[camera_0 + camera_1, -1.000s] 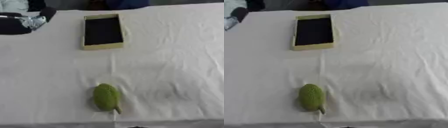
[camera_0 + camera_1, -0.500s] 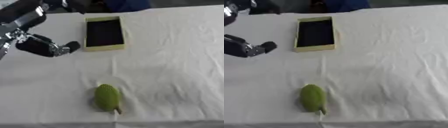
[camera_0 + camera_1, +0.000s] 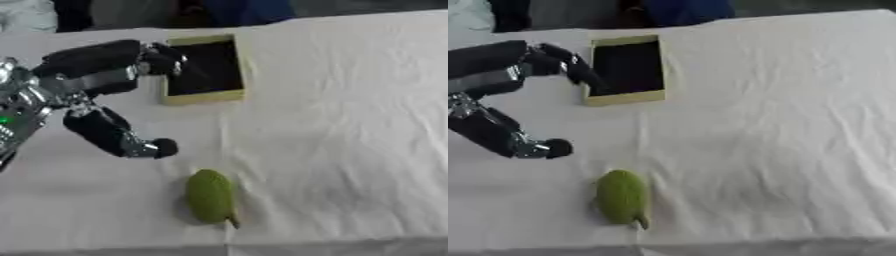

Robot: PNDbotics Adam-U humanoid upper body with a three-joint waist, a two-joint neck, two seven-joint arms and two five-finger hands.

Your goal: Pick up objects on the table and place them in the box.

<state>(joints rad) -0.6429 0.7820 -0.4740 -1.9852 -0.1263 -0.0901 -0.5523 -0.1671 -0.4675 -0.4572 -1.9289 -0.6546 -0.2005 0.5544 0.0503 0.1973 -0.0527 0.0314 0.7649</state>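
Note:
A green mango-like fruit (image 3: pixel 211 195) with a short stem lies on the white cloth near the table's front edge. A shallow yellow-rimmed box (image 3: pixel 204 68) with a dark inside sits further back, left of the middle. My left hand (image 3: pixel 87 82) hovers over the cloth left of the box, open, with its fingers (image 3: pixel 162 59) spread towards the box and its thumb (image 3: pixel 149 148) pointing down towards the fruit. It holds nothing and stands above and to the left of the fruit. My right hand is not in sight.
A white cloth (image 3: pixel 350 125) covers the whole table; its front edge runs along the bottom. Dark and pale shapes lie beyond the far edge.
My left hand has come further in from the left, towards the middle and the fruit, and is still wide open. The fruit and the box lie where they were.

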